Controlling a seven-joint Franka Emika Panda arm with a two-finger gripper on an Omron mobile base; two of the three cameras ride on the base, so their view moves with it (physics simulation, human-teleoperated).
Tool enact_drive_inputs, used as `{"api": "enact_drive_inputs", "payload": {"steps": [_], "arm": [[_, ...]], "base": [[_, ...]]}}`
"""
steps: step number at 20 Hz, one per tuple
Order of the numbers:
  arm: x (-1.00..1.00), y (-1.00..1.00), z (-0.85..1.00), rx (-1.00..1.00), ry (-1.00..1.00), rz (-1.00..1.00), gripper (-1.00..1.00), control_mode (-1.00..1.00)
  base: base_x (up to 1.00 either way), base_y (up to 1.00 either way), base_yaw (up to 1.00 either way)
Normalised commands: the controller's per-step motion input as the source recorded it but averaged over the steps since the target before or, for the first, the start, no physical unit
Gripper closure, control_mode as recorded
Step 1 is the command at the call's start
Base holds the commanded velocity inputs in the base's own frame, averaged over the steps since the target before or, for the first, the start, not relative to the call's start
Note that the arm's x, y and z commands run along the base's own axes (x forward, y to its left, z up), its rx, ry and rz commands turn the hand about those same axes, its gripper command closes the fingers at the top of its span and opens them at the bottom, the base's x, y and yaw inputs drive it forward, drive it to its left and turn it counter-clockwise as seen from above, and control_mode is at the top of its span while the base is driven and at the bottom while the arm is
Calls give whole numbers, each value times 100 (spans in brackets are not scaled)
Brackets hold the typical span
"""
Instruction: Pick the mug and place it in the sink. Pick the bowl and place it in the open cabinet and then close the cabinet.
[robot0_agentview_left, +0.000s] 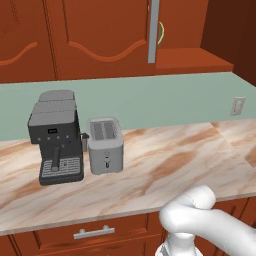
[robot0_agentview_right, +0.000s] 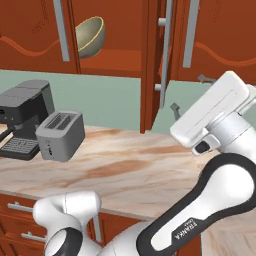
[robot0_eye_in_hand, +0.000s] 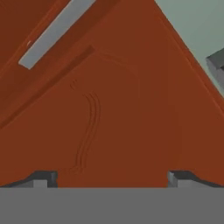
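Fingertips (robot0_eye_in_hand: 111, 177) stand spread as wide as they go at the bottom of the hand view, with nothing between them — only the reddish-brown arched panel of a cabinet door (robot0_eye_in_hand: 131, 113) close ahead, its silver bar handle (robot0_eye_in_hand: 54, 30) slanting across the upper left. In the right base view the white arm (robot0_agentview_right: 210, 165) bends up from the lower left and its hand end reaches toward the edge-on open door (robot0_agentview_right: 152, 65), beside the long silver handle (robot0_agentview_right: 165, 55).

The bowl (robot0_agentview_right: 91, 36) sits inside the open cabinet (robot0_agentview_right: 120, 60) on its inner shelf, tilted so the yellowish inside faces outward; in the left base view just a thin sliver of its rim (robot0_agentview_left: 161, 33) shows past the door handle.

On the marble counter (robot0_agentview_left: 165, 170) below, a dark coffee machine (robot0_agentview_left: 55, 135) and a silver toaster (robot0_agentview_left: 105, 145) stand just beside each other — well apart from the arm. Drawers with short handles (robot0_agentview_left: 94, 232) run under the counter edge.
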Motion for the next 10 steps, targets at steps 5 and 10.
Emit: {"api": "enact_drive_inputs", "payload": {"steps": [5, 10], "arm": [[63, 44, 0, -8, -14, 0, -100, -100], [76, 53, 0, -10, -13, 0, -100, -100]], "base": [[0, 0, 0], [0, 0, 0]]}}
